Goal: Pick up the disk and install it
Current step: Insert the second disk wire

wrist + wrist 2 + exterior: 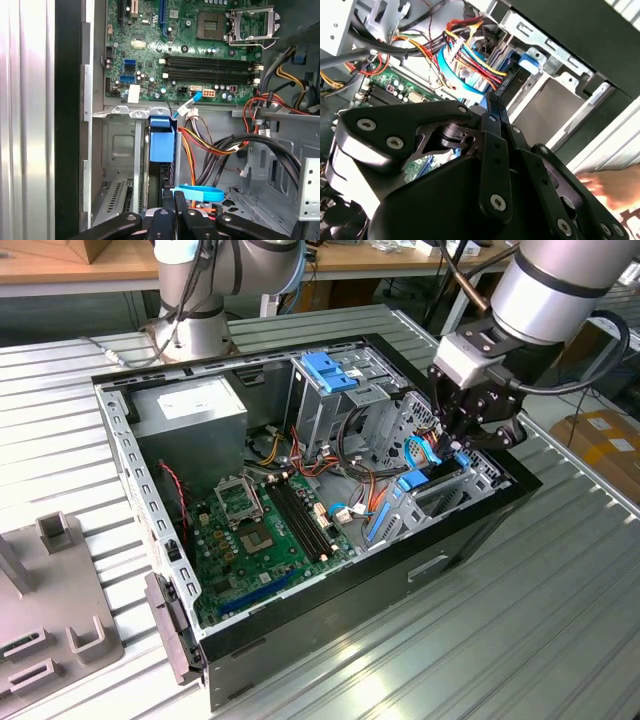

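Ribbed metal table (560, 620); hand (462, 445) clenched on disk (161, 150), mostly hidden in bay.

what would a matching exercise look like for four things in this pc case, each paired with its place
Things:
1. power supply box
2. blue bracket
3. tool
4. grey fixture

Places:
A. on the table outside the case, exterior view's left
B. atop the metal drive cage
C. over the bay at the case's right end in the exterior view
D. case corner beside the motherboard

Pairs: 1-D, 2-B, 3-C, 4-A
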